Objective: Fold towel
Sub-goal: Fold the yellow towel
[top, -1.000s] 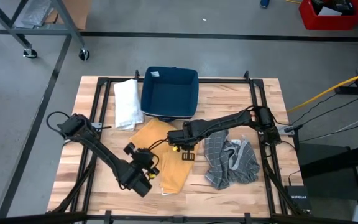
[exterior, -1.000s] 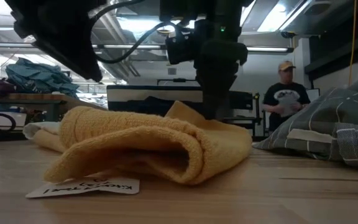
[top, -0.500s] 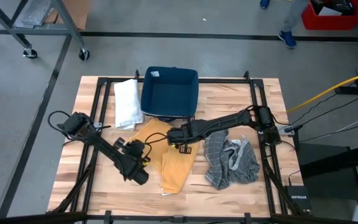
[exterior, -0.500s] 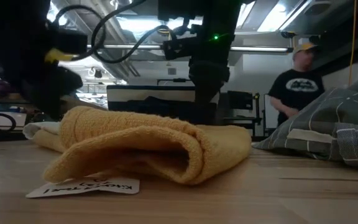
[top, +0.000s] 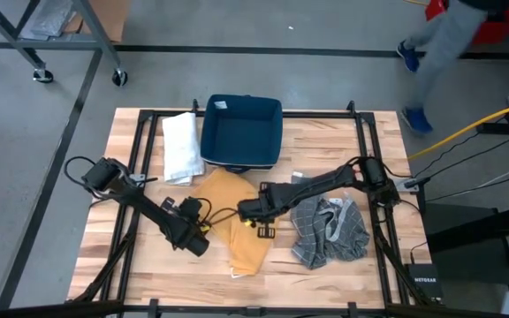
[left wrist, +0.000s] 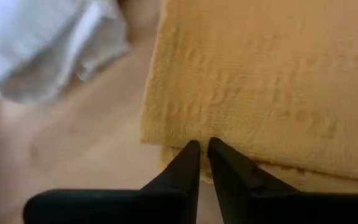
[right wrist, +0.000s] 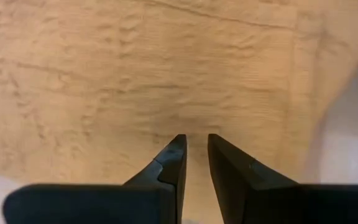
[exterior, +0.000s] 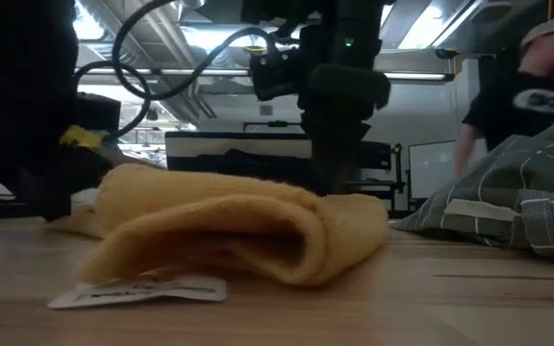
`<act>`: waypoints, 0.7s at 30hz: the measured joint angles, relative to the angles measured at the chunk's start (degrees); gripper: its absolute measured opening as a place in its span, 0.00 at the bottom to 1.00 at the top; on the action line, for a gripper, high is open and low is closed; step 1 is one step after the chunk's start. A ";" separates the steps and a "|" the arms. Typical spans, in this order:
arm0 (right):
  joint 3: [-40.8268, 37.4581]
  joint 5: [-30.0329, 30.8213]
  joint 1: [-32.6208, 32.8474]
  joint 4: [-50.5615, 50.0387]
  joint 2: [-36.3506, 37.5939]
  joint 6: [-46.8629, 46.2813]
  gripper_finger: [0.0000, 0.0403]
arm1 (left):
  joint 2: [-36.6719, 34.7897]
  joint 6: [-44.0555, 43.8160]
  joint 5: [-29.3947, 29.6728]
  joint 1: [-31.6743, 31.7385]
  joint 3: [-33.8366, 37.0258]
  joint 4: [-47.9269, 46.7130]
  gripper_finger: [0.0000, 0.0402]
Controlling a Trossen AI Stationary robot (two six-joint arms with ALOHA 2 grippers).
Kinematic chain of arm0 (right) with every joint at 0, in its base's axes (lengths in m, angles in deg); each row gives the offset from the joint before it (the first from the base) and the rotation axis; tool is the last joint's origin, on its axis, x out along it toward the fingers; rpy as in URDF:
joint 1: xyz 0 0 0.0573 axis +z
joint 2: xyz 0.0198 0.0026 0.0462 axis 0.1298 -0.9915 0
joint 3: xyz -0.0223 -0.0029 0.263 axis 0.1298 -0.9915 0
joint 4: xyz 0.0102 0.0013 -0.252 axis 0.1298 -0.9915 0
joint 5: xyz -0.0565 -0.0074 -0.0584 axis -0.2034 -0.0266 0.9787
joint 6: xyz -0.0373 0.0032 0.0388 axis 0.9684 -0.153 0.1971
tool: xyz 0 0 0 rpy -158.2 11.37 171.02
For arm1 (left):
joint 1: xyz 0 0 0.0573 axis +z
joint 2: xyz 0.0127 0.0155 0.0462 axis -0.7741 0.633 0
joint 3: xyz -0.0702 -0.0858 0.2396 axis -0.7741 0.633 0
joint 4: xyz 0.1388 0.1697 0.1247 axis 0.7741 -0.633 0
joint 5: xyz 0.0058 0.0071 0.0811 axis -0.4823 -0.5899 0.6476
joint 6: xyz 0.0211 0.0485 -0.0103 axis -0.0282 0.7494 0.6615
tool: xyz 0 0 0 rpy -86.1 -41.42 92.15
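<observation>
While folding: both grippers work the yellow towel [top: 237, 225].
Left gripper [left wrist: 203, 144]: fingers together at its edge.
Right gripper [right wrist: 196, 142]: fingers nearly together, hovering above it.

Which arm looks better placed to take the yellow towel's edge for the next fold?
Probably the left. The left gripper sits right at the yellow towel's edge, fingers nearly shut, with the edge just ahead. The right gripper hovers over the towel's middle, with no edge ahead of it.

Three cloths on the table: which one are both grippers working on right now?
The yellow towel at the table's middle. Both the left gripper and right gripper are at it; the white cloth and grey checked cloth lie untouched aside.
</observation>
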 joint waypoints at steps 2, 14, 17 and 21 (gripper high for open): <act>0.00 0.40 0.60 0.21 -0.45 0.00 0.18 | -0.08 0.55 -1.55 -1.06 -0.69 1.18 0.07; -0.01 1.48 0.83 -1.89 -1.96 0.49 0.18 | 0.15 2.07 -20.53 -10.79 -10.86 7.63 0.00; 0.00 1.50 0.83 -1.67 -1.96 2.08 0.18 | 0.32 1.40 -22.87 -13.59 -12.42 14.46 0.01; 0.00 2.09 0.81 -0.65 -1.96 4.33 0.18 | 0.42 0.73 -22.53 -16.46 -12.87 24.65 0.02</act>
